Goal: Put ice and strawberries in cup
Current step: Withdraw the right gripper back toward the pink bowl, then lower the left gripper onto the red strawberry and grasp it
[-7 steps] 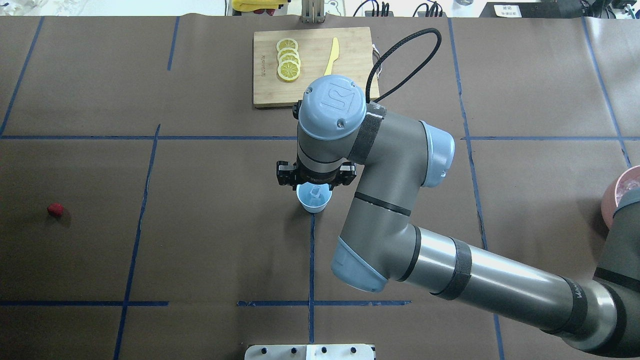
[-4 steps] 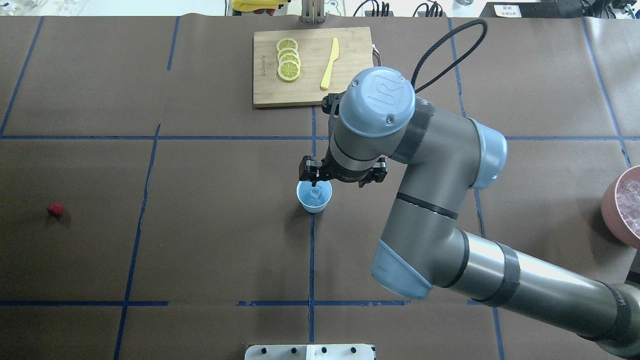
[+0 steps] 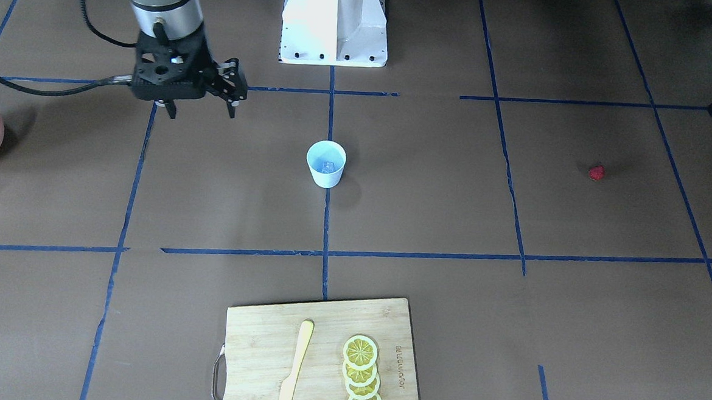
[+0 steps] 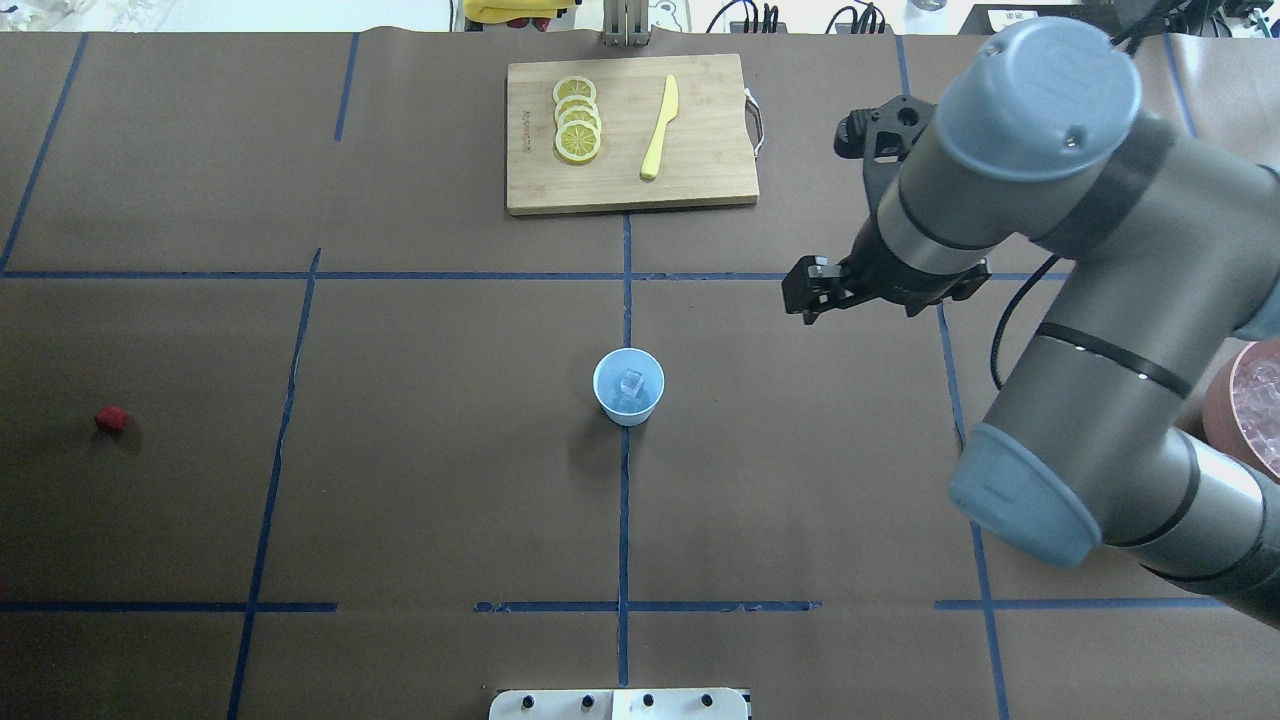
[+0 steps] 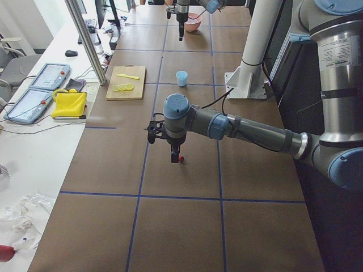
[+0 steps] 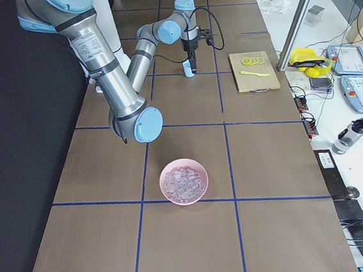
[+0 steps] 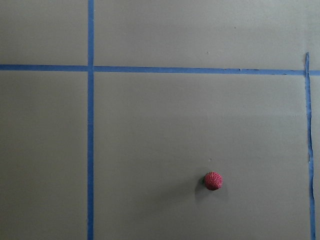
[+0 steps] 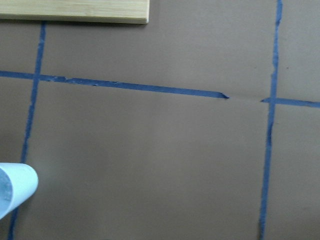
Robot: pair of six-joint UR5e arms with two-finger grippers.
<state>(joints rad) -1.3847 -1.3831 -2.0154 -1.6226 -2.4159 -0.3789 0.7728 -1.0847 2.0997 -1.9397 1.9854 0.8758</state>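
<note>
The small cup [image 4: 628, 385] stands upright at the table's middle with one clear ice cube [image 4: 631, 384] inside it. More ice fills a pink bowl [image 4: 1250, 400] at the right edge. My right gripper [image 3: 199, 109] hangs open and empty, well to the right of the cup and above the table. One tiny red strawberry [image 4: 112, 418] lies alone far to the left and also shows in the left wrist view [image 7: 213, 180]. In the exterior left view my left gripper [image 5: 175, 154] hangs close to the strawberry [image 5: 181, 159]; whether it is open I cannot tell.
A bamboo cutting board [image 4: 700, 180] at the far middle carries several lemon slices [image 4: 577, 130] and a yellow knife [image 4: 660, 125]. Blue tape lines cross the brown table cover. The robot's white base [image 3: 335, 22] stands at the near edge.
My right gripper has left the spot over the cup and swung to the right and farther back. The ice cube stays in the cup. The strawberry has not moved.
</note>
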